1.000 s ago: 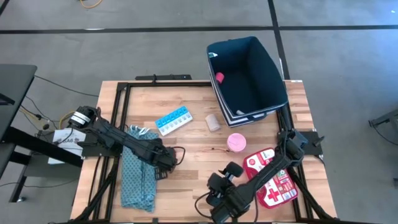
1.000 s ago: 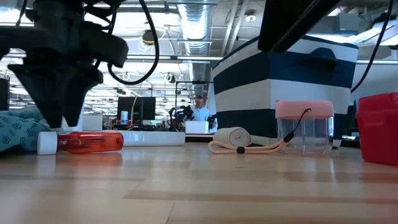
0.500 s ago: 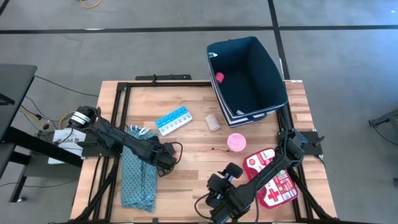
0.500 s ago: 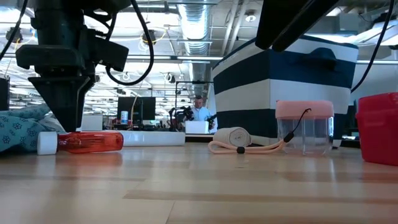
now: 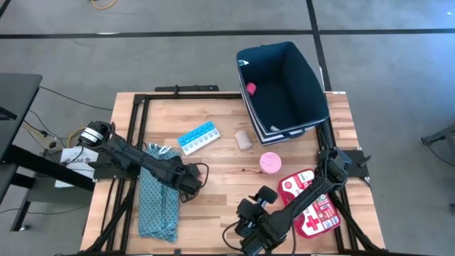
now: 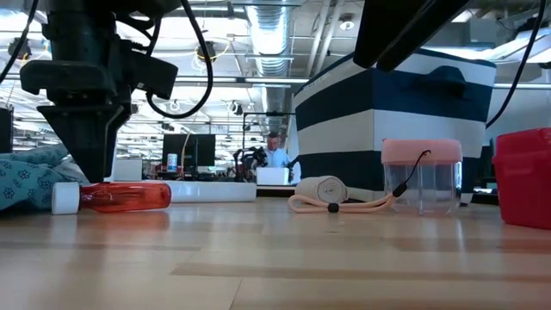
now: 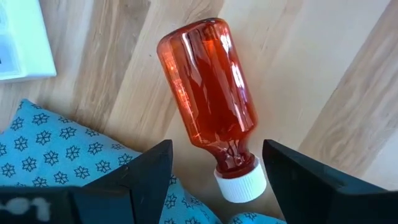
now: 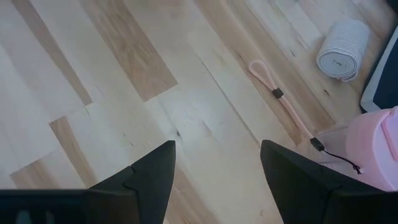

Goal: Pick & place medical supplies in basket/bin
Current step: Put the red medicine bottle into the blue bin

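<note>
Medical supplies are lying scattered over the wooden surface (image 5: 220,160), and the one nearest the left jaws (image 7: 214,163) is an orange transparent pill bottle (image 7: 214,90) with a white cap (image 7: 241,183). In the left wrist view the bottle is lying on its side directly between the two spread fingers (image 7: 146,177), its capped end sitting in the gap while neither finger is touching it; the jaws are standing partly open and holding nothing. The bottle is resting just beside the teal patterned cloth (image 5: 158,199). In the low view the left arm is hanging right over the bottle's capped end.

Elsewhere, the blue pill organizer (image 5: 198,138) is lying near the middle, the beige bandage roll (image 5: 244,139) beside it, and the pink-lidded clear container (image 5: 270,162) just ahead of the red-and-white first aid pouch (image 5: 313,206). The navy bin (image 5: 283,89) is sitting at the far right corner with a small pink item (image 5: 250,89) inside.

The right jaws (image 8: 214,163) are hovering open and empty over bare wood near the front edge.
</note>
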